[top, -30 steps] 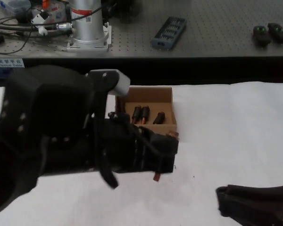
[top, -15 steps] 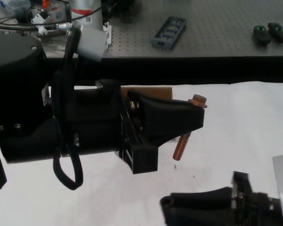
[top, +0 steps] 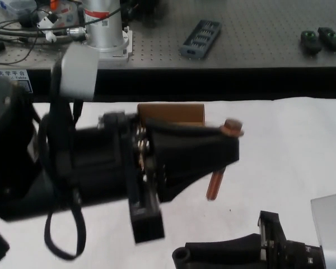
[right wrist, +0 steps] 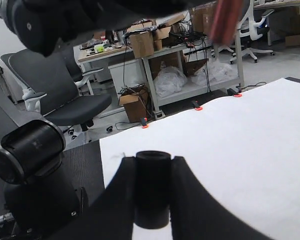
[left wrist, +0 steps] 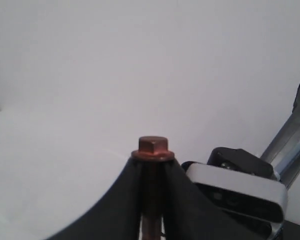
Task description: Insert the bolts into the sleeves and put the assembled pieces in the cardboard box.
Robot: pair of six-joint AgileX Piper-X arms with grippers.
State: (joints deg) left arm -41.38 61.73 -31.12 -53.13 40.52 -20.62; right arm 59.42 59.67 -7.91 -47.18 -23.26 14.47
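My left gripper is raised above the white cloth, shut on a copper bolt that hangs head up, shank down; the bolt's hex head sits just past the fingers. My right gripper is held well above the front of the bench, shut on a black sleeve whose open end points toward the bolt. The bolt's shank tip hangs above and beyond the sleeve. The cardboard box stands behind the left arm, mostly hidden.
A white cloth covers the bench. Behind it lies a perforated table with a metal post, cables, a blue rack and two dark knobs. The right arm's wrist camera sits beyond the bolt.
The left arm lifted the bolt clear of the cloth and holds it out to the right of the box. The right gripper slid left with the sleeve, coming under the bolt.
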